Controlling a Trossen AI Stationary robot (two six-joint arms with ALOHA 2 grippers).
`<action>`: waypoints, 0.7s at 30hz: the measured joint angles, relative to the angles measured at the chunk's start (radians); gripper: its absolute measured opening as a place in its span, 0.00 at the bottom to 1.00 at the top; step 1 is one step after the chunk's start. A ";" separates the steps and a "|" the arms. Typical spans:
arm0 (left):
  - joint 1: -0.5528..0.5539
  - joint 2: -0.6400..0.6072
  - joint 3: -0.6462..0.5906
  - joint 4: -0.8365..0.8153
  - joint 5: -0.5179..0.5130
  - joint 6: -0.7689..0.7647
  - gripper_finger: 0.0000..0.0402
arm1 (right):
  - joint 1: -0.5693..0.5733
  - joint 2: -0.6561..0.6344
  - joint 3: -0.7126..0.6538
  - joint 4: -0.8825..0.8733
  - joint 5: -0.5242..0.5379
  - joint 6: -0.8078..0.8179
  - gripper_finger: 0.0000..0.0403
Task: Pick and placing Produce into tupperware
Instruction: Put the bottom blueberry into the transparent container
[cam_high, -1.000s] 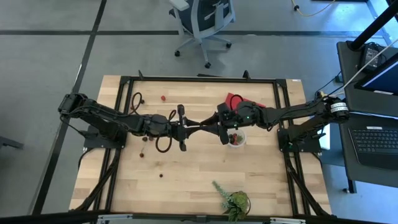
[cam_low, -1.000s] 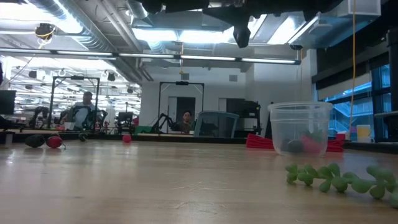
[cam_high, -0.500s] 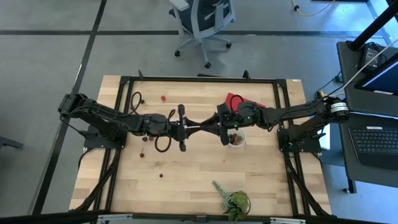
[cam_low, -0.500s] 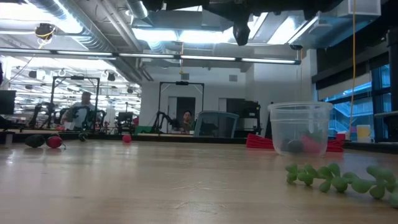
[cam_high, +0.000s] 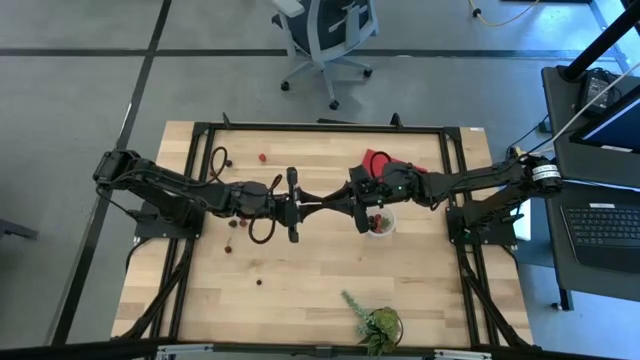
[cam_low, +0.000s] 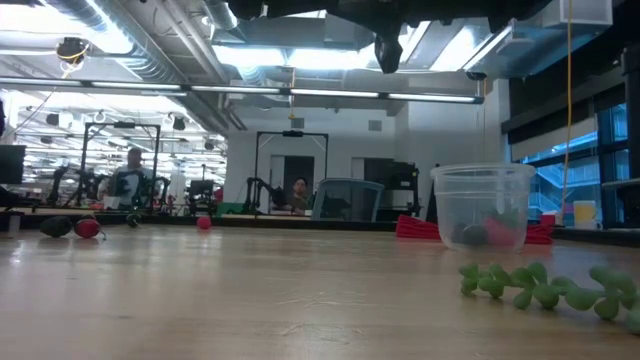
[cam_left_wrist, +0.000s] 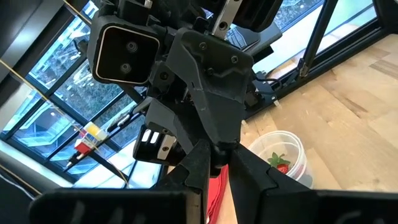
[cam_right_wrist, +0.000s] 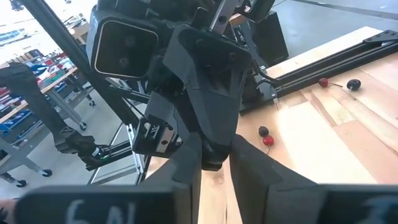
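Note:
My two grippers meet tip to tip above the table's middle, my left gripper coming from the left and my right gripper from the right. Both are closed on a small dark thing between them, which looks like a maroon fruit. The clear cup stands on the table just right of the meeting point, under my right arm, with a red fruit and a dark one inside. Loose red and dark fruits lie on the left half of the table. My left gripper pinches the small dark thing between its two fingertips, level, from the table's left. The thing is lifted clear of the table. The right gripper's tips crowd the spot, so I cannot tell which part it holds. My right gripper has its two fingertips closed on the same small dark thing, level, from the table's right. The left gripper's tips stand against it and hide the contact.
A flat red piece lies beyond the cup. A green leafy plant lies at the near edge, right of the middle. Fruits dot the left half of the table. Black frame rails run along the table's sides.

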 joint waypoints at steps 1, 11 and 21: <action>0.000 0.000 0.000 0.000 0.000 0.000 0.10 | 0.000 0.000 0.000 0.000 0.000 0.000 0.17; 0.001 0.001 0.001 -0.008 0.036 -0.055 0.25 | 0.000 0.002 0.000 -0.010 0.002 -0.019 0.16; 0.002 0.001 0.002 -0.053 0.036 -0.076 0.47 | 0.001 0.002 0.000 -0.051 0.000 -0.007 0.16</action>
